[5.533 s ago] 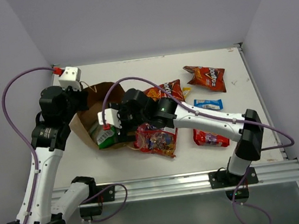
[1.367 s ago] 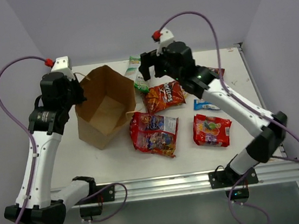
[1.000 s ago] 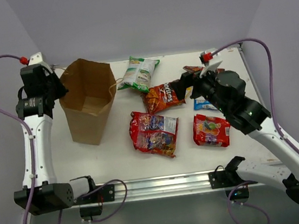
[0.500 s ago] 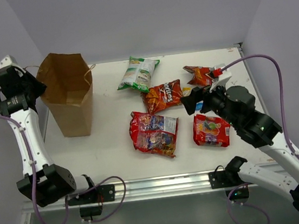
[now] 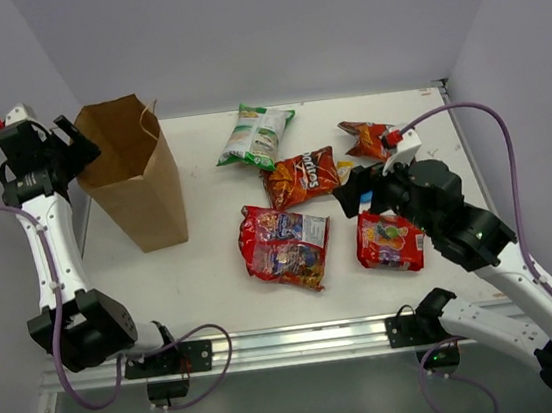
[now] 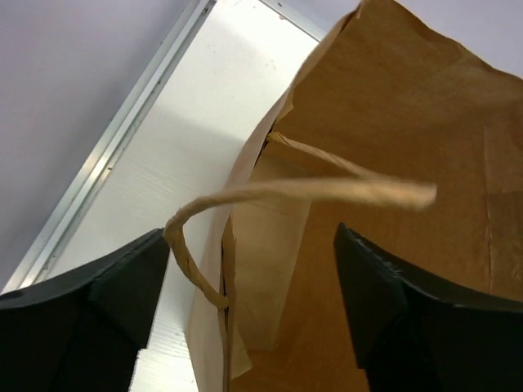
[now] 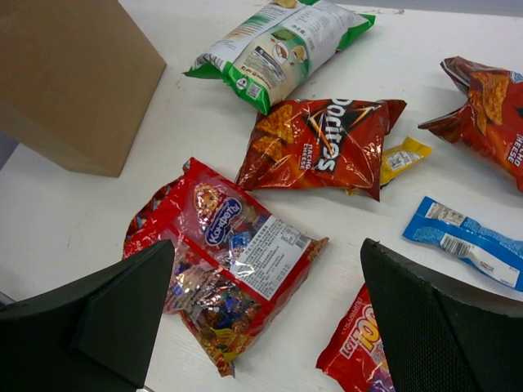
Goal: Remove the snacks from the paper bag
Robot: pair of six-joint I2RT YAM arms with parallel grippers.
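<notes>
White table (image 5: 213, 265) carries everything. Toward its 10 o'clock corner the brown paper bag (image 5: 137, 183) stands upright, mouth up. The left gripper (image 5: 73, 151) hangs at the bag's rim on the 9 o'clock side. Its fingers are spread wide, with the twisted handle (image 6: 302, 192) looping between them unclamped.

The snacks lie flat outside the bag. The big red candy bag (image 5: 286, 246) sits near table centre, the white-green chip bag (image 5: 257, 135) at 12 o'clock, and a Doritos bag (image 5: 300, 175) between those two. A smaller red candy bag (image 5: 391, 240) lies at 4 o'clock and a second Doritos bag (image 5: 373, 137) at 2 o'clock.

The right gripper (image 5: 360, 191) hovers above the snacks, fingers parted and holding nothing. Near it are a blue wrapper (image 7: 462, 241) and a yellow wrapper (image 7: 404, 157), the yellow one touching the central Doritos bag.
</notes>
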